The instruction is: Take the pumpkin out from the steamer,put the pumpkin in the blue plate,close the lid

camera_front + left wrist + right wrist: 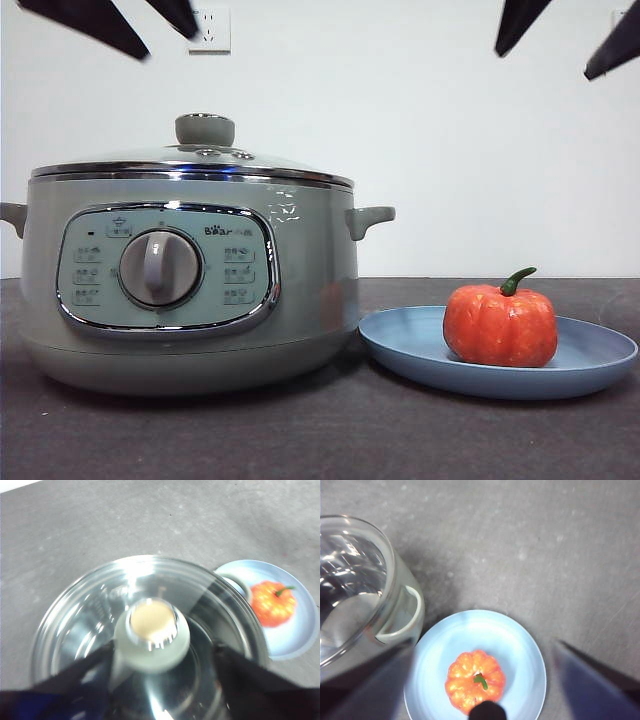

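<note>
Three views — one low and level, two looking down

Front view sits at tabletop [320, 440] height, close to the steamer [190, 290] and plate [590, 360]. Left wrist view looks straight down on the lid [150, 630]; right wrist view looks down on the pumpkin [475, 680] — both share plate and pot edge.

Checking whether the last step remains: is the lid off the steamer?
No, the lid sits on the steamer, its rim resting on the pot.
</note>
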`<state>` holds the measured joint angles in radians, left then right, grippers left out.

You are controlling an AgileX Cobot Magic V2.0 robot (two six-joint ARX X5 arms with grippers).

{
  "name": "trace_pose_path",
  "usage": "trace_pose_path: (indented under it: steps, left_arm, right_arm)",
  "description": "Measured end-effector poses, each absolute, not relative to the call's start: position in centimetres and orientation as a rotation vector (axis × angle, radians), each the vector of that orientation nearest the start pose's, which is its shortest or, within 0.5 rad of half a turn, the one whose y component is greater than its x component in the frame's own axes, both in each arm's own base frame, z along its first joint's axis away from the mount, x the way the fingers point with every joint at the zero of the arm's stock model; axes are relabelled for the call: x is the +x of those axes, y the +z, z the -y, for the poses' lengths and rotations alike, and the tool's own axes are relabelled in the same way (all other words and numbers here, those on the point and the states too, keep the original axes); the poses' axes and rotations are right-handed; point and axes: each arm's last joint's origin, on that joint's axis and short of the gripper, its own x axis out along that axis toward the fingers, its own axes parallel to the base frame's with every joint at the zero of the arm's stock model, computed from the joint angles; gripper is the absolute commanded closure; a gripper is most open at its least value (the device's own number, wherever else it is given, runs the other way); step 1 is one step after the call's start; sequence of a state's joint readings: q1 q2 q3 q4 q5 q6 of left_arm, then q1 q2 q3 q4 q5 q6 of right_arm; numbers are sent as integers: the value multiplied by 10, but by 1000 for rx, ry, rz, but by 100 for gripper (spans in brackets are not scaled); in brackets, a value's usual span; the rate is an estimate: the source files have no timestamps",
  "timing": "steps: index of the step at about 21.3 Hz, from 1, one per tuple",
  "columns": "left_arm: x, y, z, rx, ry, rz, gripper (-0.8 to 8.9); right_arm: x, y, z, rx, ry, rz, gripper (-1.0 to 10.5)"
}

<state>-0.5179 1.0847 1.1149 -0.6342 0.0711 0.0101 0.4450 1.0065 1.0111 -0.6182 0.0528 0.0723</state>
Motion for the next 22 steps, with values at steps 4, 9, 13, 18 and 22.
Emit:
trace_pose_path:
  steps: [4, 9, 13, 18, 22]
  left_arm:
    - [159, 375, 89, 152, -481, -450, 822]
    - [129, 355, 70, 150, -417, -335, 822]
    - [114, 313, 61, 138, -393, -283, 822]
    - [101, 291, 53, 132, -393, -266, 817]
    - [101, 291, 53, 134, -392, -269, 817]
  right_arm:
    - [167, 346, -78, -72, 372, -496, 958]
    - [132, 331, -67, -18, 414, -262, 958]
    - [115, 300, -58, 12, 418, -169, 958]
    - [109, 282, -55, 47, 412, -200, 945]
    - [112, 279, -56, 56, 408, -230, 945]
